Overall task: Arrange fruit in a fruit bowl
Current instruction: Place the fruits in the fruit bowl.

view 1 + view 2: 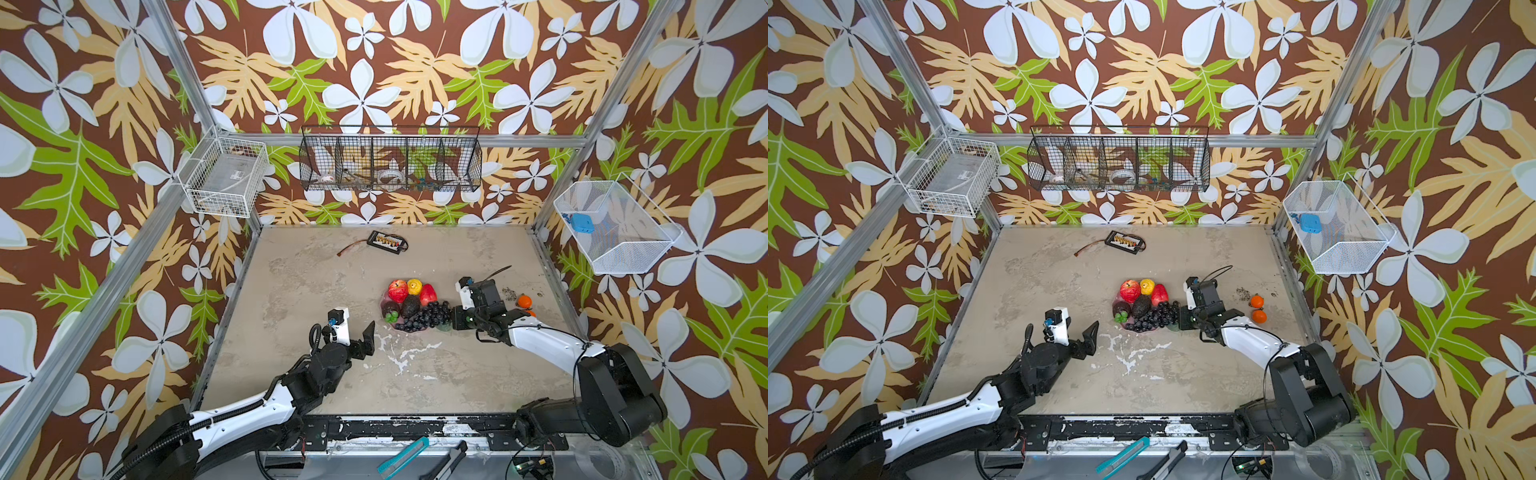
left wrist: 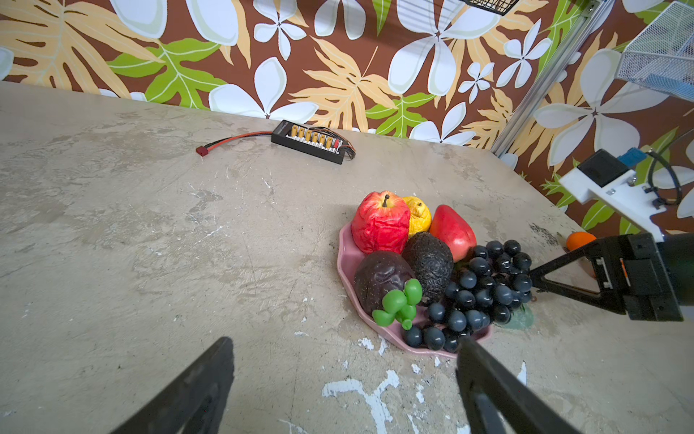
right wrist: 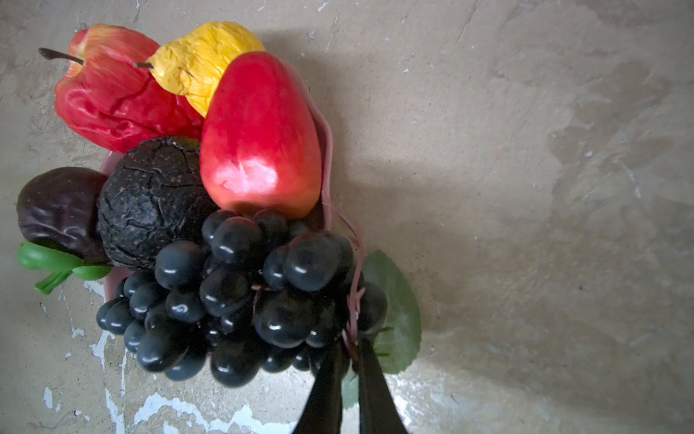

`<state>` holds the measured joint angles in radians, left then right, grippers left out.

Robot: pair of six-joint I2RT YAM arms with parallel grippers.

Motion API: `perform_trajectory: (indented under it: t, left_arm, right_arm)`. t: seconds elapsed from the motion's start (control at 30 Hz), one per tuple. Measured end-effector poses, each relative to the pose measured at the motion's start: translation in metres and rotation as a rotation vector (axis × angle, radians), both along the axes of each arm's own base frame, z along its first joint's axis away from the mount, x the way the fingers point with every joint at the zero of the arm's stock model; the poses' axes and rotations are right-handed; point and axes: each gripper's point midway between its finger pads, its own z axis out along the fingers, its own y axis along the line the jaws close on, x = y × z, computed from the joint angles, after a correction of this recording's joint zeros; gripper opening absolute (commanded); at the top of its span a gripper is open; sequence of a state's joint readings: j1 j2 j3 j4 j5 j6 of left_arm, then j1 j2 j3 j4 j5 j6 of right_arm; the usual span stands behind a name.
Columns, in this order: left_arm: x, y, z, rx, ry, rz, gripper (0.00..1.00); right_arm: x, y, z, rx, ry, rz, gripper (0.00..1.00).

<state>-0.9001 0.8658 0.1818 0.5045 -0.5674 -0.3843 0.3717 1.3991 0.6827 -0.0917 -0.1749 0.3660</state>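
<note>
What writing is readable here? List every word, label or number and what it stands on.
None can be read in any view.
Dark marking on the clear box in the white wire basket: too small to read.
Black connector board: no legible print.

walls (image 1: 415,75): brown floral wallpaper | tabletop (image 1: 316,291): mottled beige, scuffed | back wall: black wire basket (image 1: 390,158)

Mottled table (image 1: 332,291), pink dish (image 2: 347,259), two oranges (image 1: 1257,301), black connector board (image 1: 386,242)
</note>
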Motion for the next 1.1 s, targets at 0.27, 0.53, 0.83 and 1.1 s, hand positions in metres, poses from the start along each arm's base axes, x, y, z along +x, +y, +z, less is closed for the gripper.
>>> perform_trajectory:
  t: [0.27,0.53,0.83,1.1]
  left_arm:
    - [0.0,0.0,0.0,0.001,0.0,0.0,0.93]
    - [0.0,0.0,-0.001,0.003,0.002,0.0,0.93]
    - [0.0,0.0,0.0,0.001,0.0,0.0,0.93]
    - [0.0,0.0,0.0,0.0,0.0,0.0,0.93]
  right_arm:
    - [-0.003,-0.004,-0.008,-0.021,0.015,-0.011,0.09]
    - [-0.006,0.0,-0.009,-0.024,0.017,0.004,0.07]
    - [-0.009,0.0,-0.013,-0.028,0.024,0.006,0.11]
    - [-0.01,-0.001,-0.019,-0.03,0.03,0.007,0.11]
